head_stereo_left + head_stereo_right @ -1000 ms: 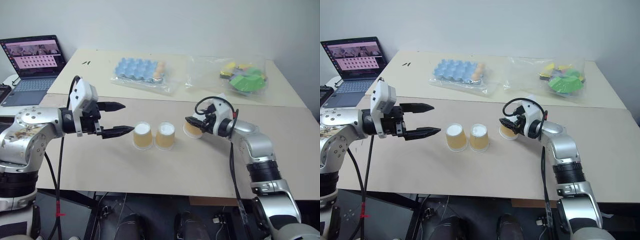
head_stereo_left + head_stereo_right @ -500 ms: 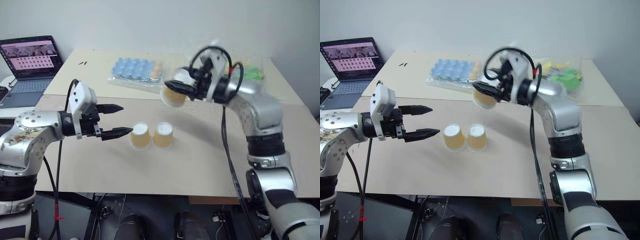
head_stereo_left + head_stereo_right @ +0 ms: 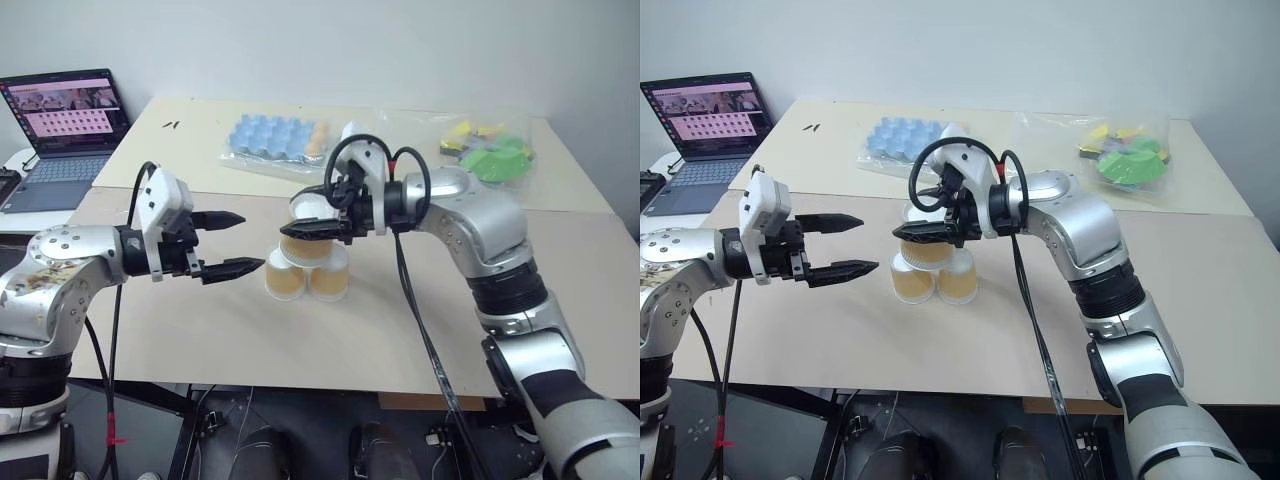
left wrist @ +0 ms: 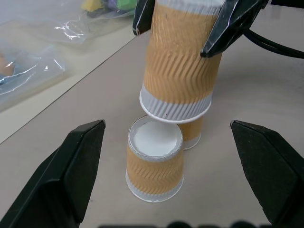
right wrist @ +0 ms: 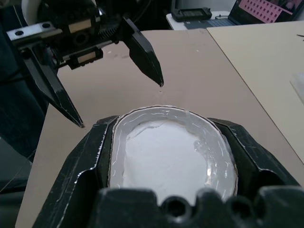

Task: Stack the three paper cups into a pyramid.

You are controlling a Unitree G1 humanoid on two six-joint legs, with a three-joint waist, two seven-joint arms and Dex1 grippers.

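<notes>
So here's the setup, biggest stuff first. The tan table (image 3: 400,330) runs across in front of me, with a second table (image 3: 200,125) butted up behind it. On the far left sits an open laptop (image 3: 62,130). On the back table there's a blue egg tray (image 3: 272,140) in clear wrap, and off to the right a clear bag of green and yellow toys (image 3: 485,155).

Now the cups. Two paper cups stand upside down on the near table, touching side by side: the left cup (image 3: 285,275) and the right cup (image 3: 330,278), white bases facing up. My right pincer (image 3: 315,228) is clamped on the third cup (image 3: 305,240), squeezing it near its upper end so the base looks a bit oval in the right wrist view. That cup is upside down too and hangs right over the seam between the two below. Its rim is just above their bases; I can't tell if it's actually touching them.

My left pincer (image 3: 232,243) hovers just to the left of the left cup, fingers spread wide, holding nothing, pointing at the stack.
</notes>
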